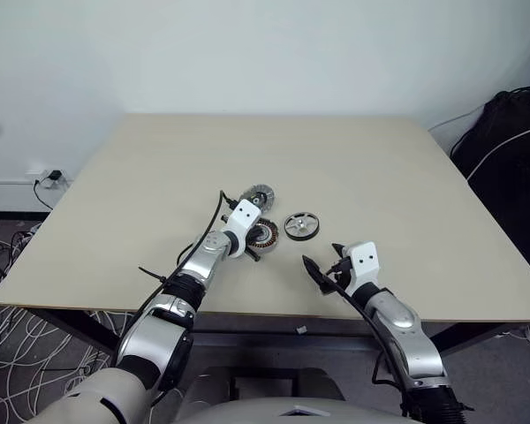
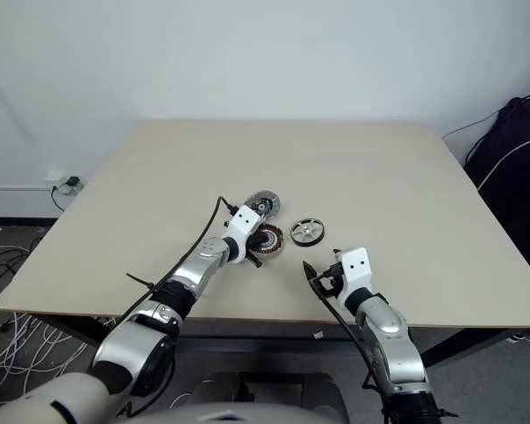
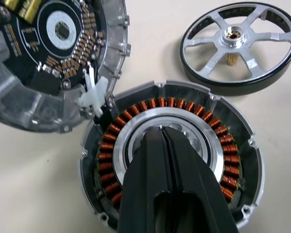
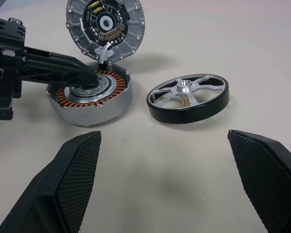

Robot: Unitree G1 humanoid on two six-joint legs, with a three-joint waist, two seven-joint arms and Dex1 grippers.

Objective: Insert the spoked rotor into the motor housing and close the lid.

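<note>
Our left claw (image 3: 167,145) is closed, its two black fingers pressed together with nothing between them, the tips resting in the silver centre of the motor housing (image 3: 233,160). From the head camera, that housing sits near the middle of the bench (image 1: 380,168), toward the near edge, with its ring of copper windings facing up.

We see the lid (image 4: 105,23) propped tilted against the housing's far rim, at about 11 o'clock from it, touching it at a small white plastic piece (image 3: 93,93); its inner face shows a dark circuit board with small components. Its ribbed silver rim surrounds that board.

We find the spoked rotor (image 4: 188,97) lying flat on the bench just beside the housing at roughly 3 o'clock, apart from it, with dark outer rim, silver spokes and a brass-coloured shaft at the hub.

Our right claw (image 4: 162,174) hangs wide open and empty, near the bench's front edge at about 5 o'clock from the rotor, its mesh-textured fingers well apart and pointing toward the parts.
</note>
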